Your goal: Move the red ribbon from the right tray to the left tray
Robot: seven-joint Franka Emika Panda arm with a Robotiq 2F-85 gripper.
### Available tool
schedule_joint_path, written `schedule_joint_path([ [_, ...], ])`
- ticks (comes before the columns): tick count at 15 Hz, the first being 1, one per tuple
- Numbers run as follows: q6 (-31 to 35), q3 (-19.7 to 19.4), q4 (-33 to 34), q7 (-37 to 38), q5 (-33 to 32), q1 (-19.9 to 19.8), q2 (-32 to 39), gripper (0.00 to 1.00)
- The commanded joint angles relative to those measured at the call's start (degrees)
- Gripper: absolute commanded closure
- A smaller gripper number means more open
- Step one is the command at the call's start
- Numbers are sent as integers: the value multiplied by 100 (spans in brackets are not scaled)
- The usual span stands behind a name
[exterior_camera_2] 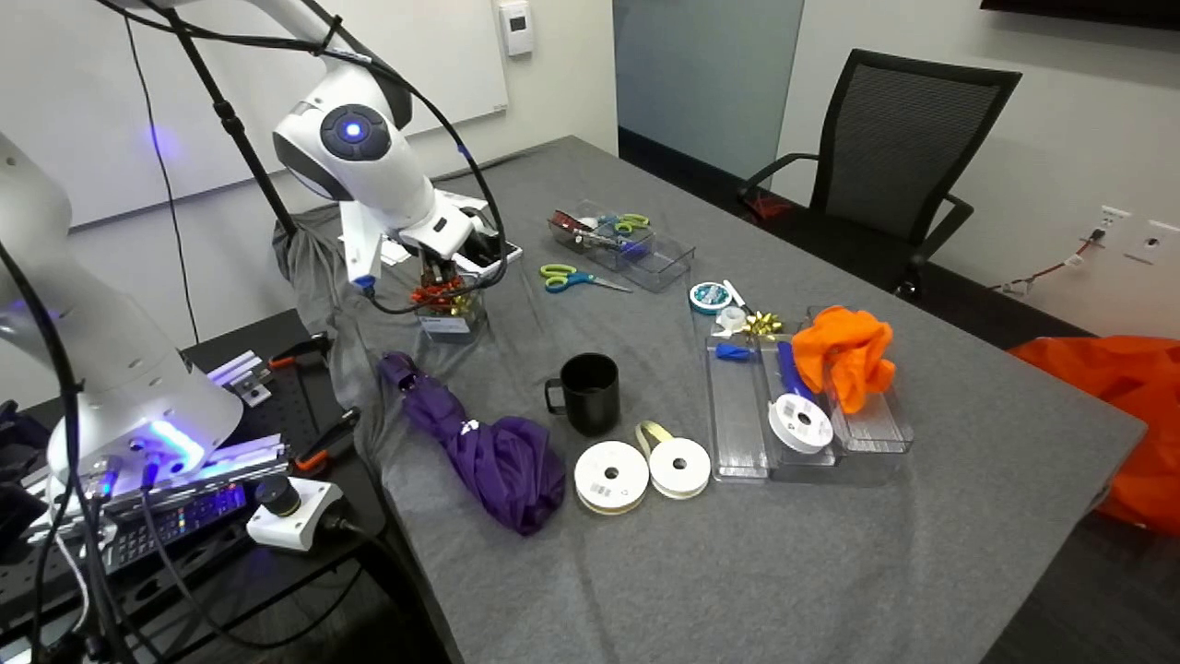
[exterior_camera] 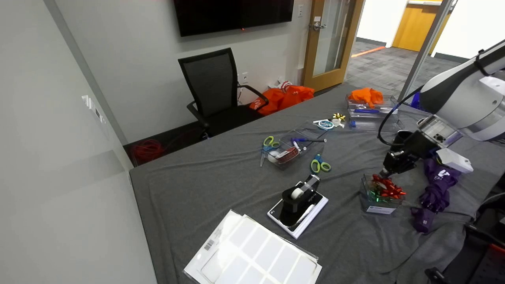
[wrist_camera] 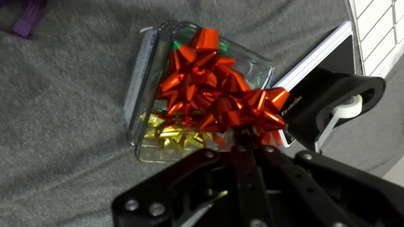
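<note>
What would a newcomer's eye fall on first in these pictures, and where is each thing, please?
It would likely fall first on the red ribbon, which the closed gripper seems to hold at a small clear tray with other shiny bows. Next may come the orange cloth, heaped on a clear divided organizer. The folded purple umbrella also stands out, lying on the gray tablecloth near the black mug.

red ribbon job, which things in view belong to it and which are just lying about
Job:
red ribbon
clear tray beneath it
a second tray, though I can't tell which

Lying about:
purple cloth
black mug
orange cloth
tape dispenser
white sheets
</note>
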Motion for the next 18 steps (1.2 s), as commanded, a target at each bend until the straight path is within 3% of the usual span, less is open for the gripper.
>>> schedule_joint_path([
  [1,423,83,-41,-371,459,77,176,100],
  [2,505,93,-32,-378,518,93,224,73],
  [3,554,98,-28,-323,552,105,257,72],
  [5,521,77,-56,-185,465,106,245,60],
  [13,218,-7,-359,-241,233,30,-311,2],
  [18,99,-93,-614,-143,-190,-27,-880,0],
])
